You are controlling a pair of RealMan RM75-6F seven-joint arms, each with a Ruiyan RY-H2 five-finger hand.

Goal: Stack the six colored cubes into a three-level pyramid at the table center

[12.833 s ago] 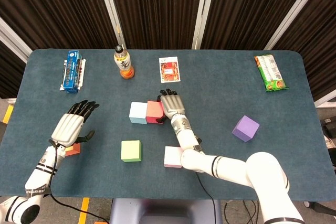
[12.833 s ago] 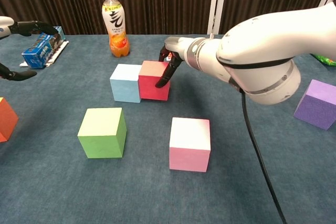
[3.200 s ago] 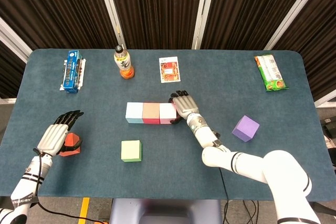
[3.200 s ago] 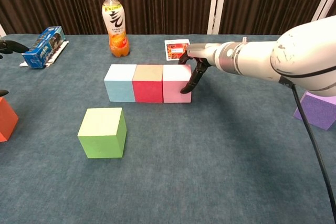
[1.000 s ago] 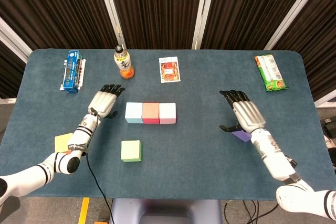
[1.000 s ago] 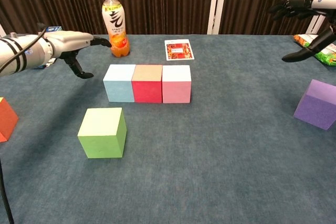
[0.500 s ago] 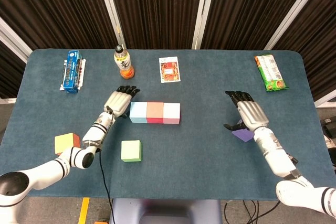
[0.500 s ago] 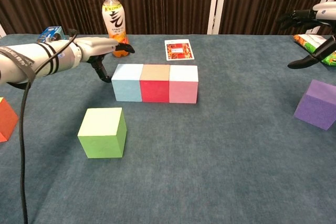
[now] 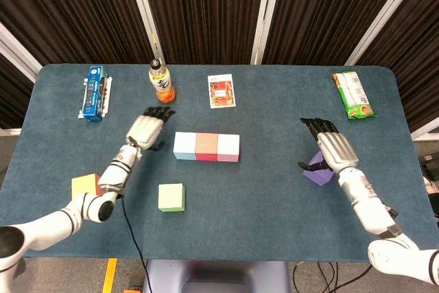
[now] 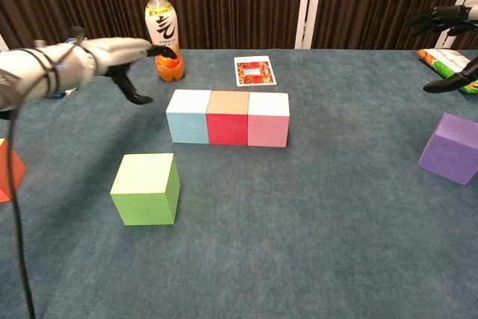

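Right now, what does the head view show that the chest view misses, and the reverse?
Only the head view shows the whole table, the full green snack packet, the blue box and the right hand over the purple cube. The chest view shows more clearly the cubes' side faces and the bottle's label. Both share the row of light blue cube, red cube and pink cube, the green cube, the orange cube, the card and the open left hand.
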